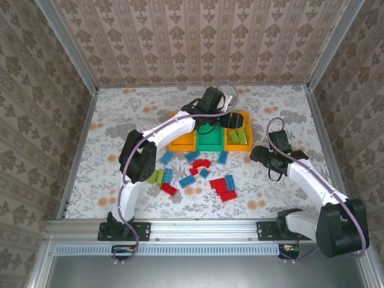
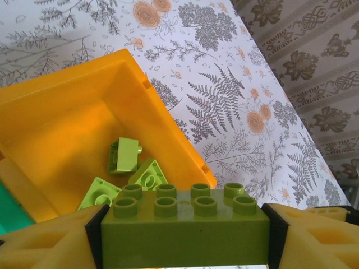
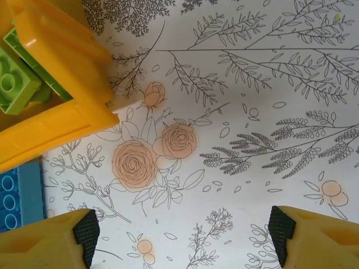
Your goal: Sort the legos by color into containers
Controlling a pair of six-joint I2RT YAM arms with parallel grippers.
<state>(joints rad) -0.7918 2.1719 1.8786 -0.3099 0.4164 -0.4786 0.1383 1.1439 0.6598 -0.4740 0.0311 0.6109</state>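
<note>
Floral-printed desk [image 1: 120,114] within wallpapered walls [image 1: 180,42] carries a row of three bins, an orange-yellow left bin [image 1: 180,144], a green bin [image 1: 210,143] and an orange-yellow right bin [image 1: 239,140]. Loose red, blue and lime legos [image 1: 198,173] lie just in front, the left tool [image 1: 237,119] is over the right bin and the right tool [image 1: 261,155] is near its right side. At the left wrist, the pads [image 2: 96,232] clamp a lime green eight-stud brick [image 2: 185,227] by its ends above that bin, where three lime bricks [image 2: 126,156] lie; at the right wrist, the tool gapes wide, empty, over bare desk beside the bin's corner and a blue brick [image 3: 19,193].
</note>
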